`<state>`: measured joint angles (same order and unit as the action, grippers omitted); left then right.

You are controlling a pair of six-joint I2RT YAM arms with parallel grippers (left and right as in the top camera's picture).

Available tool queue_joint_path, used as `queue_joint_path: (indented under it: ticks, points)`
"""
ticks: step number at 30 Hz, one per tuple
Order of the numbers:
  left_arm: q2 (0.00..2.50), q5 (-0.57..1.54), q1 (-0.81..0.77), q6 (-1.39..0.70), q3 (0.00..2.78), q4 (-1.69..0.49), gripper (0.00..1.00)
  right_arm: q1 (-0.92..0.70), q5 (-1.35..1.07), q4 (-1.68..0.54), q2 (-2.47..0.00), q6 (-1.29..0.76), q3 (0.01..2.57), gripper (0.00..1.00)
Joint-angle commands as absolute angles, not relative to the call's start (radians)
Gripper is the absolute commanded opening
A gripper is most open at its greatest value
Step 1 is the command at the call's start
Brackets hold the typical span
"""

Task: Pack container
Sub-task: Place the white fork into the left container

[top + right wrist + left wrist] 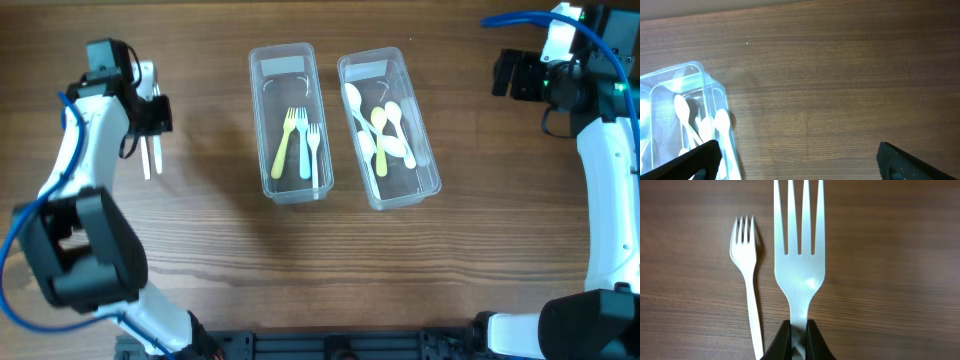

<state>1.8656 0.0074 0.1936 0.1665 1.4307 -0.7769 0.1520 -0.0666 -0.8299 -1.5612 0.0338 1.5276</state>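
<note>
Left gripper (pixel 799 340) clenched on a white plastic fork (pixel 799 275) by its handle, tines beyond the fingertips. Second white plastic fork (pixel 746 265) lies just left of the fingers. Right gripper (pixel 800 161) spread wide, holding nothing; clear rectangular plastic spoon container (pixel 710 82) beyond its left finger.

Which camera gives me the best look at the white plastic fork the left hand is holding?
Left wrist: the white plastic fork fills the frame, its handle pinched in the left hand and its tines clear. Overhead shows it only as a thin white sliver by that hand. Right wrist misses it.
</note>
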Motion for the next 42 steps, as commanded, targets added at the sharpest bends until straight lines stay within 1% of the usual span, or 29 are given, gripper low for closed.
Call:
queue_joint_path:
  ticks: [1, 7, 13, 17, 22, 27, 29, 31, 33, 34, 35, 38, 40, 42]
  points:
    - [1.767, 0.121, 0.133, 0.119, 1.454, -0.795, 0.04, 0.149, -0.059, -0.827, -1.562, 0.026, 1.537, 1.00]
    - [1.729, 0.255, -0.002, 0.094, 1.454, -0.789, 0.04, 0.149, -0.059, -0.827, -1.562, 0.026, 1.537, 1.00]
    - [1.732, 0.269, -0.160, -0.036, 1.454, -0.728, 0.04, 0.149, -0.059, -0.827, -1.562, 0.026, 1.537, 1.00]
    - [1.732, 0.262, -0.261, -0.191, 1.454, -0.672, 0.04, 0.149, -0.059, -0.827, -1.562, 0.025, 1.537, 1.00]
    - [1.741, 0.231, -0.309, -0.340, 1.454, -0.679, 0.04, 0.149, -0.059, -0.827, -1.562, 0.025, 1.537, 1.00]
    - [1.758, 0.231, -0.331, -0.353, 1.453, -0.677, 0.05, 0.149, -0.059, -0.827, -1.562, 0.025, 1.537, 1.00]
    - [1.762, 0.231, -0.332, -0.352, 1.453, -0.677, 0.09, 0.149, -0.059, -0.827, -1.562, 0.026, 1.537, 1.00]
    - [1.762, 0.230, -0.329, -0.348, 1.453, -0.676, 0.26, 0.149, -0.059, -0.827, -1.562, 0.026, 1.537, 1.00]
    - [1.762, 0.231, -0.323, -0.348, 1.453, -0.671, 0.38, 0.149, -0.059, -0.827, -1.562, 0.025, 1.537, 1.00]
    - [1.762, 0.231, -0.317, -0.348, 1.453, -0.669, 0.49, 0.149, -0.059, -0.827, -1.562, 0.026, 1.537, 1.00]
    - [1.762, 0.231, -0.310, -0.348, 1.453, -0.669, 0.53, 0.149, -0.059, -0.827, -1.562, 0.025, 1.537, 1.00]
    - [1.762, 0.231, -0.293, -0.348, 1.453, -0.669, 0.54, 0.149, -0.059, -0.827, -1.562, 0.026, 1.537, 1.00]
    - [1.760, 0.231, -0.276, -0.344, 1.454, -0.664, 0.51, 0.149, -0.059, -0.827, -1.562, 0.025, 1.537, 1.00]
    - [1.751, 0.232, -0.253, -0.344, 1.456, -0.666, 0.50, 0.149, -0.059, -0.827, -1.562, 0.026, 1.537, 1.00]
